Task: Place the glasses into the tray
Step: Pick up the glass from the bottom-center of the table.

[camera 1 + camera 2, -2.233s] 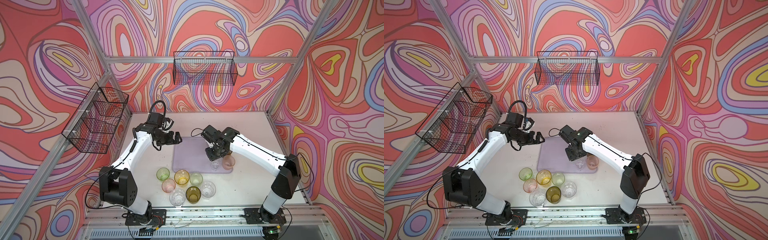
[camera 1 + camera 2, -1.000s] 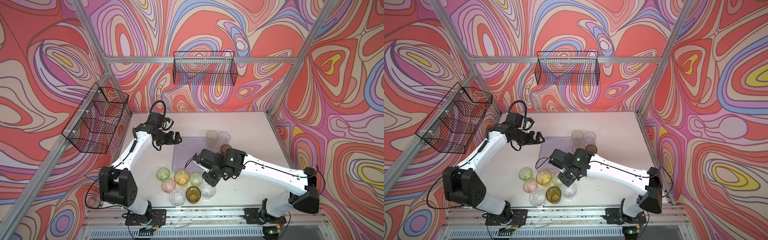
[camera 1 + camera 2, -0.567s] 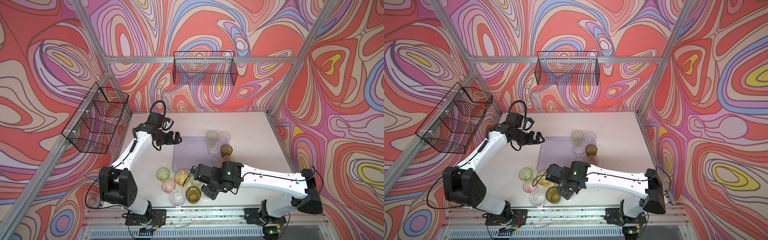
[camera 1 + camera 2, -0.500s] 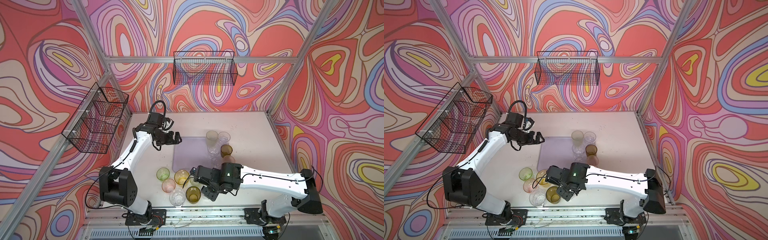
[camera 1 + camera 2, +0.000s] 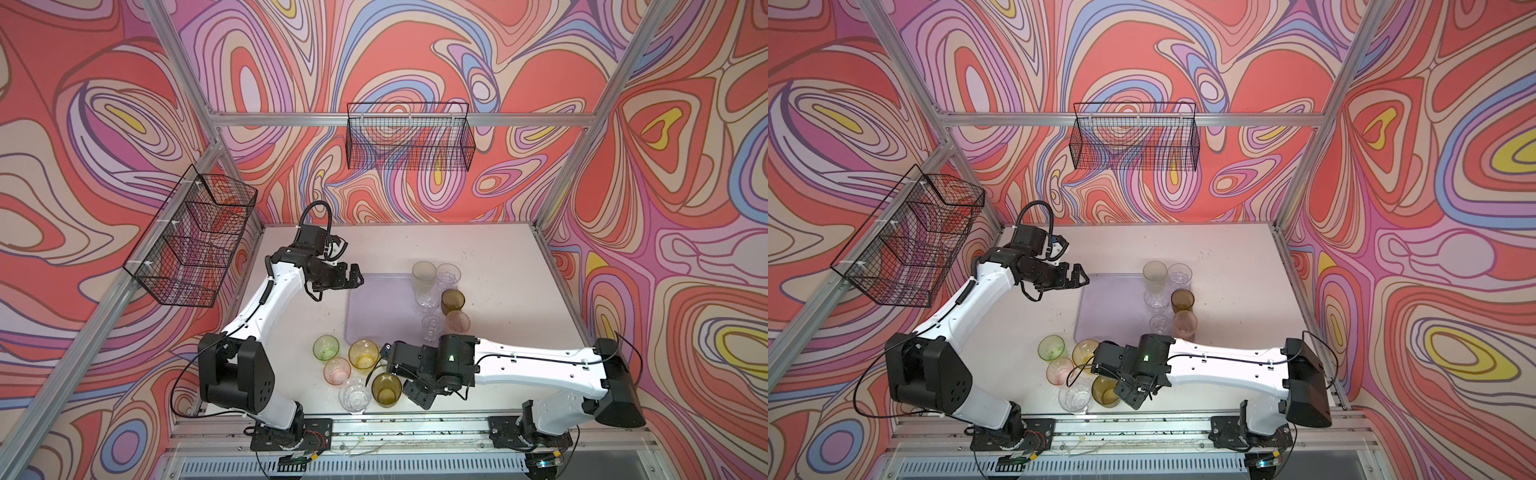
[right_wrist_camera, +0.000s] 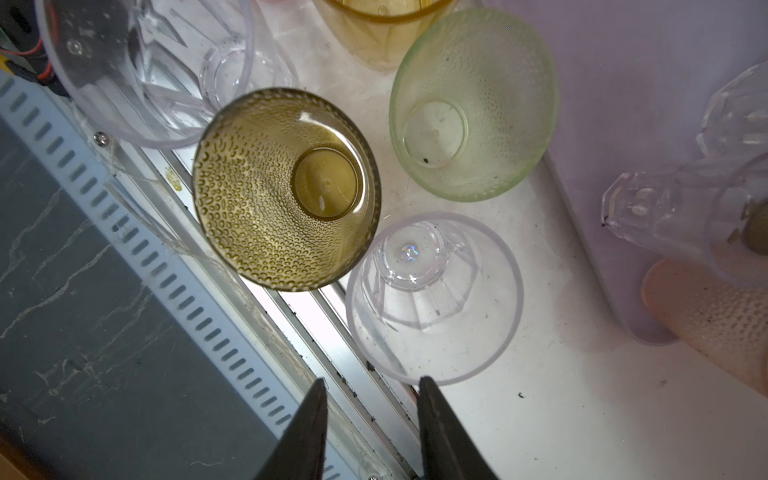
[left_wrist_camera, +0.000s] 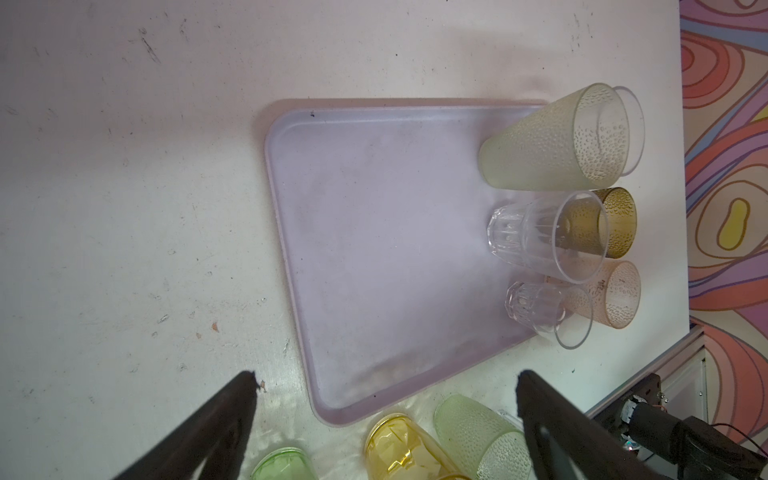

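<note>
The lavender tray [image 5: 380, 309] lies mid-table with several glasses [image 5: 452, 300] standing along its right side. More glasses stand loose in front of it: green [image 5: 325, 347], amber [image 5: 363, 353], pink [image 5: 336, 370], clear [image 5: 354, 397] and olive-brown [image 5: 386, 388]. My right gripper [image 5: 417, 395] hangs over this group near the table's front edge. In the right wrist view it [image 6: 372, 380] is open and empty, one fingertip at the rim of a clear faceted glass [image 6: 434, 297], beside the olive-brown glass [image 6: 286, 187]. My left gripper [image 5: 355, 278] hovers wide open and empty at the tray's left edge [image 7: 291, 232].
Black wire baskets hang on the left wall [image 5: 195, 241] and the back wall [image 5: 409, 143]. The aluminium front rail [image 6: 291, 303] runs right beside the loose glasses. A pale green glass [image 6: 473, 104] stands between the clear faceted one and the tray [image 6: 665, 104].
My right arm has swung from the tray's right side to the front of the table, over the loose glasses. The left arm has not moved.
</note>
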Available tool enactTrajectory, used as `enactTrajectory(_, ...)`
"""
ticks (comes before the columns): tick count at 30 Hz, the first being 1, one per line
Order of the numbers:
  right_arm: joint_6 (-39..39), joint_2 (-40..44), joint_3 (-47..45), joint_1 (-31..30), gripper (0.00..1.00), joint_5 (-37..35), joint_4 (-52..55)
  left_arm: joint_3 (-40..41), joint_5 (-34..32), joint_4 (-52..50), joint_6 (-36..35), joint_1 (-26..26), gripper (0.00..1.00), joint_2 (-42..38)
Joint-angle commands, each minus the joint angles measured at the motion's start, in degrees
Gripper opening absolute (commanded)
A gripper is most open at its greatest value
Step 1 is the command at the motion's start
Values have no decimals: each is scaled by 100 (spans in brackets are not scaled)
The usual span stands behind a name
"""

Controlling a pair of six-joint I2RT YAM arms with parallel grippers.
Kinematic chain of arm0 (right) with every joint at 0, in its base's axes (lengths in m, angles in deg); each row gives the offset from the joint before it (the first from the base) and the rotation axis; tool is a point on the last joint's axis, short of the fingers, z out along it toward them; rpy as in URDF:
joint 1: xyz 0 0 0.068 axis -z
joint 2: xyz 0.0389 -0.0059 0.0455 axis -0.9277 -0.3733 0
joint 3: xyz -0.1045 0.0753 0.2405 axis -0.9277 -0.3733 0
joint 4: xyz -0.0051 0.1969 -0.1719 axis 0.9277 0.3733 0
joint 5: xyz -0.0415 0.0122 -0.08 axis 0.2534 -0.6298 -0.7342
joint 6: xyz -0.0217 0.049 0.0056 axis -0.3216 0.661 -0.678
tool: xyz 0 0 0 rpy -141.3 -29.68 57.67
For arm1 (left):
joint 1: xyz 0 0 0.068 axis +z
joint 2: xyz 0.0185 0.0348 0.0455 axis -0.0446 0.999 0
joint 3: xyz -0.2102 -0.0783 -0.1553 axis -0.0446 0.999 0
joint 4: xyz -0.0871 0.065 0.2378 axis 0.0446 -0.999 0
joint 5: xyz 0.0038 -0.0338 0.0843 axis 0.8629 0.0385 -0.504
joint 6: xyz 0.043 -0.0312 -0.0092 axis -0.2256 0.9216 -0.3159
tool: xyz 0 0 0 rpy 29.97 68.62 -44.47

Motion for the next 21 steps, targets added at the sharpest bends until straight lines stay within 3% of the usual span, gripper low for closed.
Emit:
enactTrajectory(1,16,-139,-114,-53,37,60,-188,-117,-42,-140,-111,-42,100,-62)
enactTrajectory(21,-81,-496,-424,-61,32,230,-558,-117,-53,-149,-111,-46,100,-48)
